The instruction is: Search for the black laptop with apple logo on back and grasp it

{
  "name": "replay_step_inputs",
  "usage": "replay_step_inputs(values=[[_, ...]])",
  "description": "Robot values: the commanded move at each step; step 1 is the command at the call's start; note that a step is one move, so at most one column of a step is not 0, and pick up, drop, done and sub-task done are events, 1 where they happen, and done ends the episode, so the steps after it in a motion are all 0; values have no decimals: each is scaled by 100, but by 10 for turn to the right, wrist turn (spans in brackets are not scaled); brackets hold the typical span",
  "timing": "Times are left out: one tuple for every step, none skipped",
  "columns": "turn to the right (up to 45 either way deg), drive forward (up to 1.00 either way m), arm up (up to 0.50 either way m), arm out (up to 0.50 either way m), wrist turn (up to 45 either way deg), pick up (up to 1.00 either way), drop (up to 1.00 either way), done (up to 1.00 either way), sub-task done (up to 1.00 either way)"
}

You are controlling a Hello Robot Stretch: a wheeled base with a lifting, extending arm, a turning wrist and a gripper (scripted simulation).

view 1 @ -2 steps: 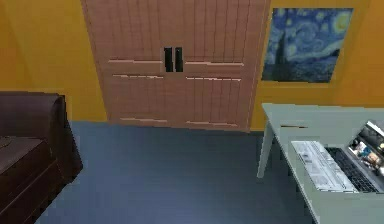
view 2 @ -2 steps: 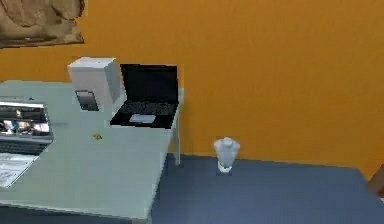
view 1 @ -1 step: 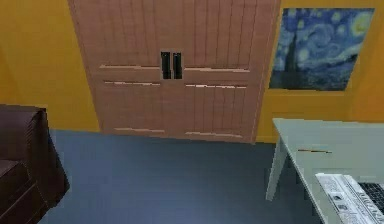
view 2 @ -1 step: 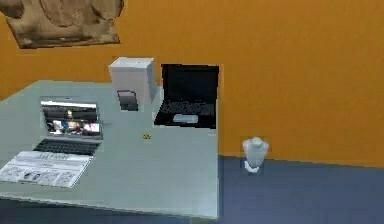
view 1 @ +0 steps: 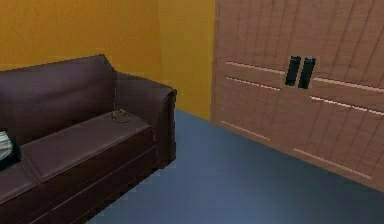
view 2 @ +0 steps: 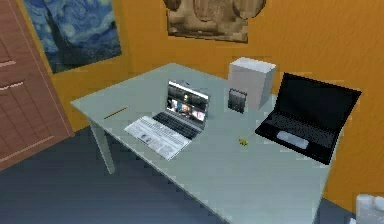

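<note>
In the forward view, a dark brown sofa [view 1: 75, 125] stands against an orange wall [view 1: 90, 30] on the forward view's left, over a blue floor [view 1: 230, 180]. A small dark thing [view 1: 122, 116], too small to name, lies on the sofa's seat close to its armrest. A striped grey and white thing [view 1: 5, 148] sits on the seat at the picture's left edge. On the right is a wooden double door [view 1: 300, 110] with two black handles [view 1: 300, 72] side by side.

In the arm side view, a pale table [view 2: 220, 175] stands along an orange wall. The black laptop [view 2: 305, 115] sits near the table's far right corner, lid up, its dark screen and keyboard turned toward the table's near edge. Its back is hidden, so no logo can be checked. Just left of it, by the far edge, stands a white box [view 2: 250, 85] with a small dark object in front of it. A silver laptop [view 2: 175, 118] with a lit screen sits toward the table's left end, well apart from the black one. A thin pencil-like stick [view 2: 115, 113] lies near the left edge, and a small yellowish thing [view 2: 243, 142] lies between the two laptops. A blue swirling painting [view 2: 75, 30] and a tan relief [view 2: 207, 18] hang on the wall.

The gripper's state cannot be told.
</note>
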Motion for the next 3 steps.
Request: replay_step_inputs(values=[[0, 0, 50, 0, 0, 0, 0, 0, 0], [0, 0, 34, 0, 0, 0, 0, 0, 0], [0, 0, 0, 40, 0, 0, 0, 0, 0]])
